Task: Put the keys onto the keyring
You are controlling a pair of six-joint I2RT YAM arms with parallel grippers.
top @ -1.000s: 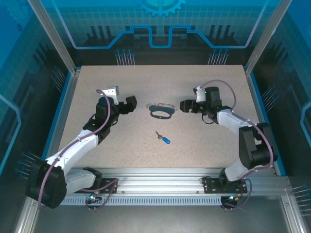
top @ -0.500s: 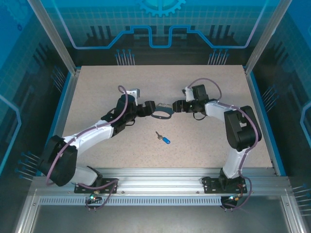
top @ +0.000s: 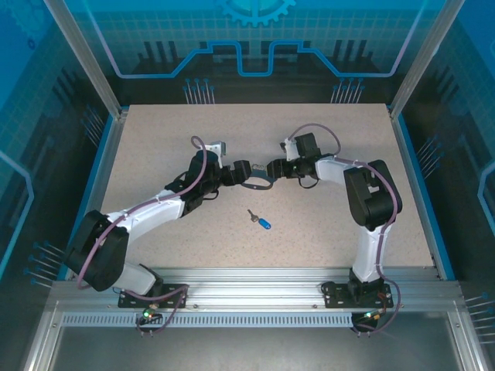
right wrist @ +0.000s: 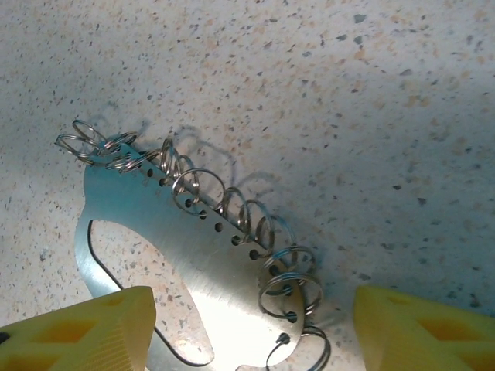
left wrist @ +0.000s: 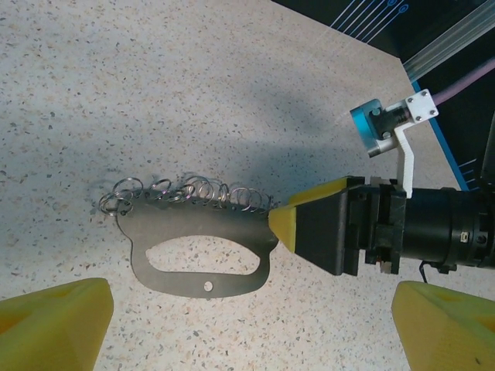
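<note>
The keyring (top: 259,184) is a flat grey metal plate with an oval cutout and several silver split rings along its far edge, lying mid-table. My left gripper (top: 244,171) stands open at its left end; in the left wrist view the keyring (left wrist: 193,228) lies ahead of the yellow fingers (left wrist: 48,325), untouched by them. My right gripper (top: 271,168) is open at the right end. In the right wrist view it (right wrist: 251,332) straddles that end of the keyring (right wrist: 193,247), with gaps to both pads. The key (top: 261,222), blue-headed, lies alone nearer the arms.
The right gripper's yellow fingertip (left wrist: 282,222) meets the plate's right end in the left wrist view. Aluminium posts and blue walls (top: 104,147) ring the speckled table (top: 325,239). A rail (top: 255,282) runs along the near edge.
Both arms have reached inward to the keyring, the left gripper moving right and the right gripper moving left. The right jaws have narrowed somewhat. Keyring and key lie where they were.
</note>
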